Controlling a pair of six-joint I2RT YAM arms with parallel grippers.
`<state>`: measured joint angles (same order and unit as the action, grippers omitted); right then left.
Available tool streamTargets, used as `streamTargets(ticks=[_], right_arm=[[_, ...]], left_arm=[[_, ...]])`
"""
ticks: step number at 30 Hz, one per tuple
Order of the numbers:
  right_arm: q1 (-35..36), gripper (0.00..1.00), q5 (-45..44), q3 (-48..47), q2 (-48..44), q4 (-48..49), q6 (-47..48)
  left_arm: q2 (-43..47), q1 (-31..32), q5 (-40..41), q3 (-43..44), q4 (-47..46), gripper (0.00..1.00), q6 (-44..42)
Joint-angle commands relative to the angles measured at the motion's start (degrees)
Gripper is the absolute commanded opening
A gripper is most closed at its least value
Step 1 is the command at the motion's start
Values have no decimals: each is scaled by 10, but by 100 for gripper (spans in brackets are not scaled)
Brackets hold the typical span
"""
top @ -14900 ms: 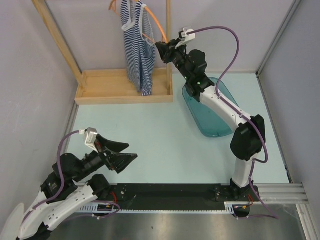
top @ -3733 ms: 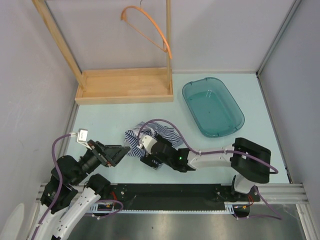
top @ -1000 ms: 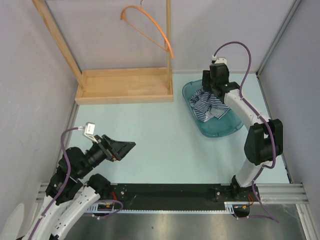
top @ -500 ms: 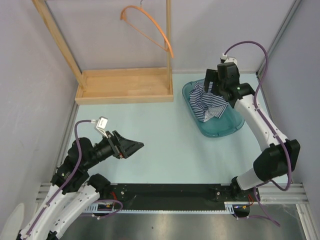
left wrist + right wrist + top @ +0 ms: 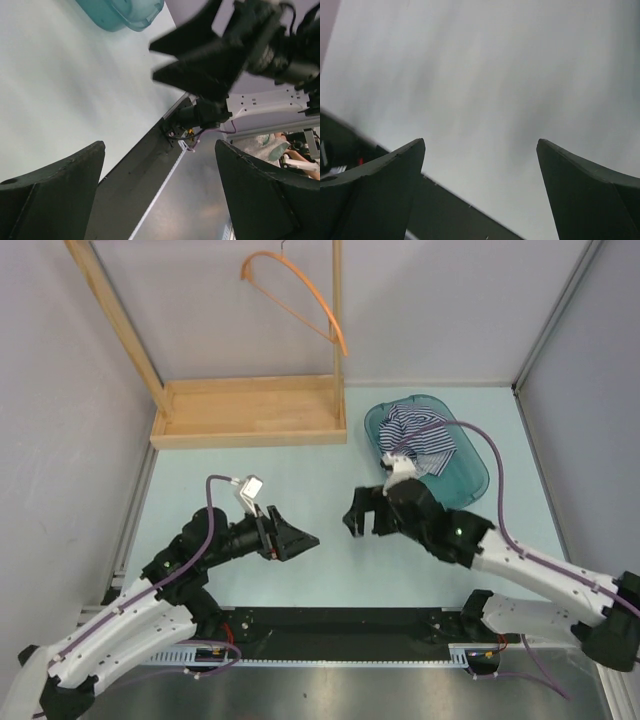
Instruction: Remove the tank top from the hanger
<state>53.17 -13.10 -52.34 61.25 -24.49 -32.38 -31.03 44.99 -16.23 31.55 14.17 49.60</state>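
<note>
The orange hanger (image 5: 300, 290) hangs bare from the top bar of the wooden rack. The striped tank top (image 5: 420, 440) lies crumpled in the teal bin (image 5: 470, 490), clear of both grippers. My right gripper (image 5: 362, 530) hovers over the table's middle, below and left of the bin, open and empty; in its wrist view the gripper (image 5: 480, 142) shows only blurred table between the fingers. My left gripper (image 5: 308, 543) is open and points right toward it. In the left wrist view this gripper (image 5: 160, 150) holds nothing, with the right gripper (image 5: 152, 62) ahead of it.
The wooden rack's base tray (image 5: 250, 410) stands at the back left, its posts rising on either side. The teal bin (image 5: 125, 12) also shows at the top of the left wrist view. The black base rail (image 5: 330, 625) runs along the near edge.
My right arm has left the tank top in the bin and swung down to the table's middle. The left arm has stretched rightward toward it.
</note>
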Motion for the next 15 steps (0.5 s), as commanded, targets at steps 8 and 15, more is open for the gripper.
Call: streamTargets(ticks=[8, 15], right_arm=[[210, 100, -215, 266, -424, -9, -228], [228, 100, -235, 316, -591, -55, -259]], left_arm=[[233, 5, 11, -198, -122, 99, 59], [391, 4, -36, -312, -229, 99, 103]])
